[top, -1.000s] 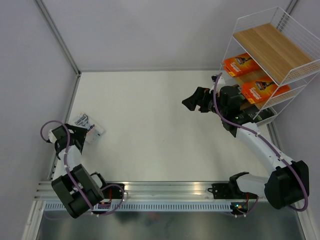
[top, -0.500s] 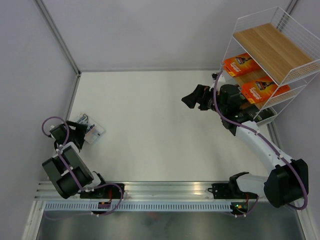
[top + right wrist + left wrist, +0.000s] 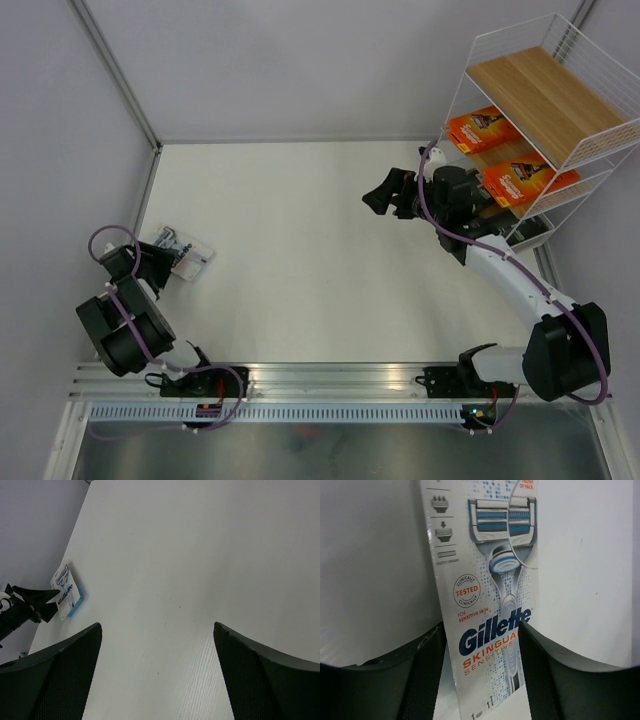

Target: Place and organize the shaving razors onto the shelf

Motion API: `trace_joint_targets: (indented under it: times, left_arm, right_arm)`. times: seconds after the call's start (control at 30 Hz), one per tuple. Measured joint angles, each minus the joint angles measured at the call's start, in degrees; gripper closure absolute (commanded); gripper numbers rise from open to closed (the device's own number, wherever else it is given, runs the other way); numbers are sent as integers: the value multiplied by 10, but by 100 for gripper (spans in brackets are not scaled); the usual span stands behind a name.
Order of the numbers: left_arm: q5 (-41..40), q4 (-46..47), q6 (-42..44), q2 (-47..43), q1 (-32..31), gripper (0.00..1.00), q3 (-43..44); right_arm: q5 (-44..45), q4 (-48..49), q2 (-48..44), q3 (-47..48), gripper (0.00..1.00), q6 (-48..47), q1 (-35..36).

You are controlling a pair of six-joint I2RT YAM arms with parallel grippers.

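Left arm has reached slightly farther out from its base since a second ago. Its left gripper (image 3: 163,262) is now right at the white-and-blue Gillette pack (image 3: 188,256), which lies at the left edge of the desk (image 3: 300,260), near the side wall.

Left wrist view: fingers (image 3: 427,675) were wider before and have narrowed to straddle the pack's lower half, one along each long edge. The right one overlaps the pack's edge. Cannot tell if they are clamping it yet. Pack has barely shifted.

Right gripper (image 3: 385,193) has drifted slightly left and farther from the arms' bases. It hangs over bare desk just left of the shelf (image 3: 545,95), fingers spread wide and holding nothing, as before.

Shelf is unchanged. One orange pack (image 3: 482,128) sits on the middle tier and another orange pack (image 3: 522,182) beside it.
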Motion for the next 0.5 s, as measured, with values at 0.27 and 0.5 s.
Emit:
trace_joint_targets:
  times: [0.27, 0.5]
  left_arm:
    - [62, 54, 18, 35, -1, 65, 0]
    - [84, 95, 19, 83, -3, 95, 17]
  right_arm:
    - [4, 1, 32, 11, 2, -10, 0]
    - [7, 3, 53, 18, 2, -14, 0]
